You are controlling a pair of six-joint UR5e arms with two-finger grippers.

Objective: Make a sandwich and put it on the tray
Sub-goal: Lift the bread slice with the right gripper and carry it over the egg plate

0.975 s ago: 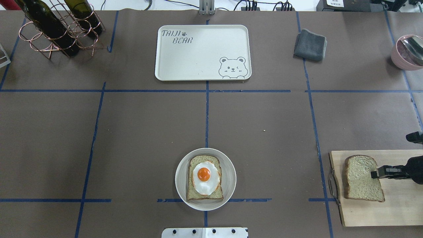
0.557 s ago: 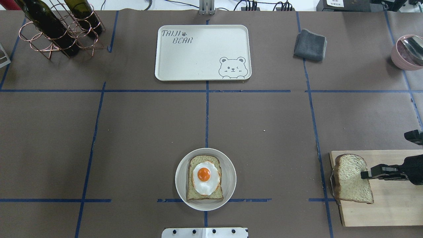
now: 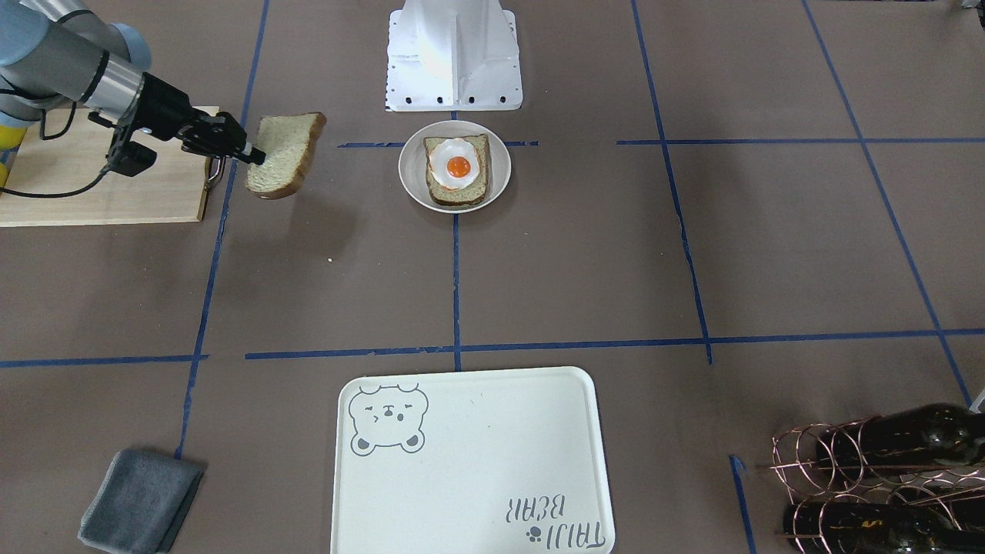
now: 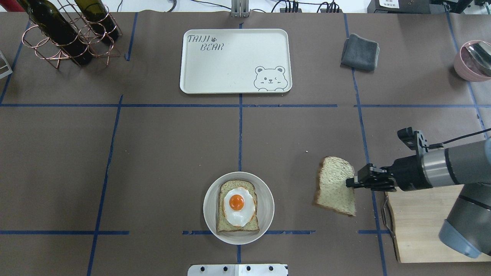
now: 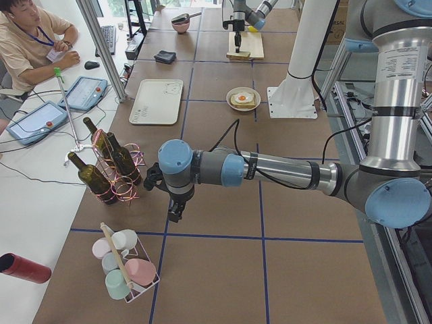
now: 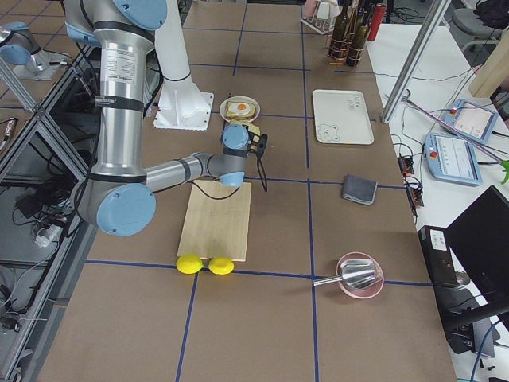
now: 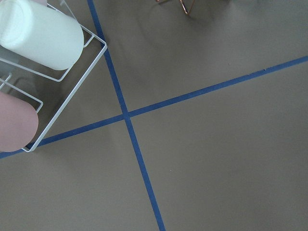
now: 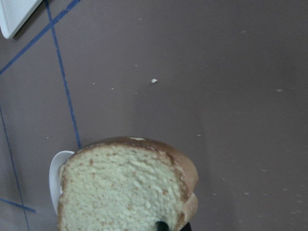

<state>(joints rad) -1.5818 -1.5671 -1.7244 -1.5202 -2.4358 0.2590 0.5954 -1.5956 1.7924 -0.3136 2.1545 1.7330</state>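
Observation:
My right gripper (image 4: 350,183) is shut on the edge of a tan wholemeal bread slice (image 4: 335,186) and holds it in the air, tilted, to the right of the plate. It shows in the front view too, gripper (image 3: 256,156) and slice (image 3: 281,154). The small round plate (image 4: 207,209) carries the other bread slice with the fried egg (image 4: 238,203) on top, uncovered. The right wrist view shows the held slice (image 8: 125,187) hiding part of the plate. The cream bear tray (image 4: 230,65) lies bare at the table's far middle. My left gripper (image 5: 175,212) hangs near the bottle rack, and I cannot tell its state.
A pale wooden cutting board (image 4: 422,230) lies under my right arm, with two lemons (image 6: 189,264) at its end. A grey cloth (image 4: 360,51), a pink bowl (image 4: 473,61) and a copper bottle rack (image 4: 65,34) stand at the back. A cup rack (image 5: 125,266) is near my left arm.
My right gripper has lifted the bread slice off the cutting board and carried it left, past the board's edge, toward the plate.

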